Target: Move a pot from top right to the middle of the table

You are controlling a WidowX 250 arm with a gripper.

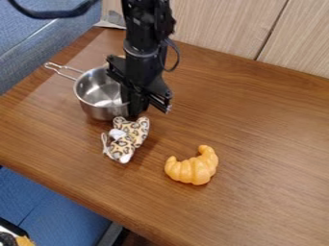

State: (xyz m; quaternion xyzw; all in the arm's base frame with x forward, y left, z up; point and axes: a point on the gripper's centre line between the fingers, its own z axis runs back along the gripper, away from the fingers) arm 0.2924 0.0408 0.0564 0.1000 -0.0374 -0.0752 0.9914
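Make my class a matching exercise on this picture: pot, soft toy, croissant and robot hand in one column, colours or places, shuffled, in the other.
1. pot
2. soft toy
3. croissant
4. hand

A. spotted, between the pot and the croissant
B. black, at the pot's right side in the picture
C. silvery, with a wire handle
D. plain golden orange

Pairs: 1-C, 2-A, 3-D, 4-B

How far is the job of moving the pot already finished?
Only the reach looks done: the end effector is at the right rim of the pot. In hand: perhaps the grip, but I cannot tell if it holds. Left: the pot stands at upper left, near the spotted toy, so moving it to the middle seems to remain.
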